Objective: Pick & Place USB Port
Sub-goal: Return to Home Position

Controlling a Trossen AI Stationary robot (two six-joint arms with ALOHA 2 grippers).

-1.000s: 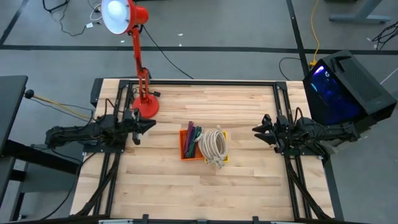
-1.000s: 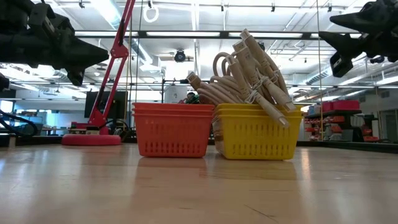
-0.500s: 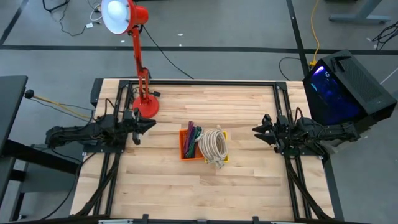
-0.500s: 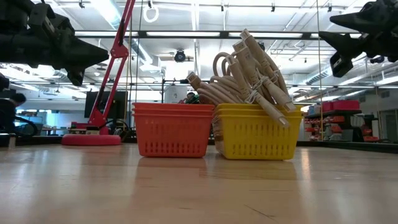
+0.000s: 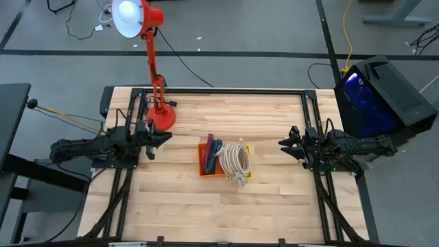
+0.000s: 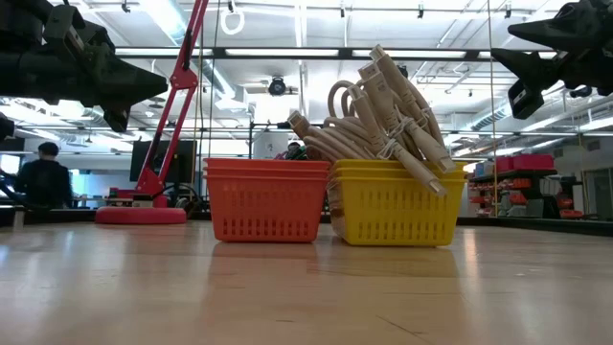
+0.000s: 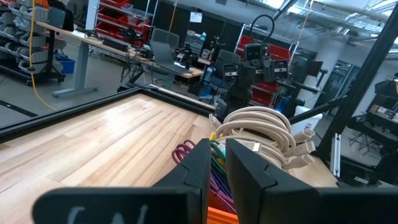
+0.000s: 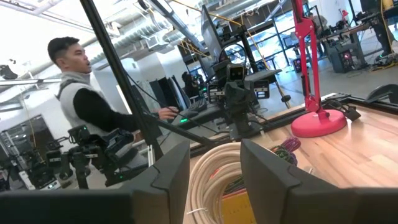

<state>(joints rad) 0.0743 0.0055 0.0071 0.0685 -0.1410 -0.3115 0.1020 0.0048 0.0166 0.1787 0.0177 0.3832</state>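
An orange basket (image 5: 204, 165) (image 6: 266, 206) and a yellow basket (image 5: 247, 149) (image 6: 397, 206) stand side by side at the middle of the table. Coiled cream cables (image 5: 235, 161) (image 6: 383, 105) (image 7: 258, 124) (image 8: 211, 180) fill the yellow one and stick out over its rim. Coloured cables (image 5: 215, 149) (image 7: 183, 151) lie in the orange one. My left gripper (image 5: 167, 138) (image 6: 158, 88) (image 7: 217, 152) hovers left of the baskets, open by a narrow gap. My right gripper (image 5: 280, 143) (image 6: 500, 46) (image 8: 214, 155) hovers to their right, open wider. Both point at the baskets from well above the table.
A red desk lamp stands with its base (image 5: 159, 116) (image 6: 142, 214) at the far left of the table, close behind my left gripper. A dark case with blue light (image 5: 377, 96) sits beyond the right edge. People (image 8: 87, 106) (image 6: 43, 180) are in the room behind. Bare wood (image 5: 206, 213) lies on the near side.
Both arms and the baskets have kept still. In the room beyond the table a person has come into the low view at the far left.
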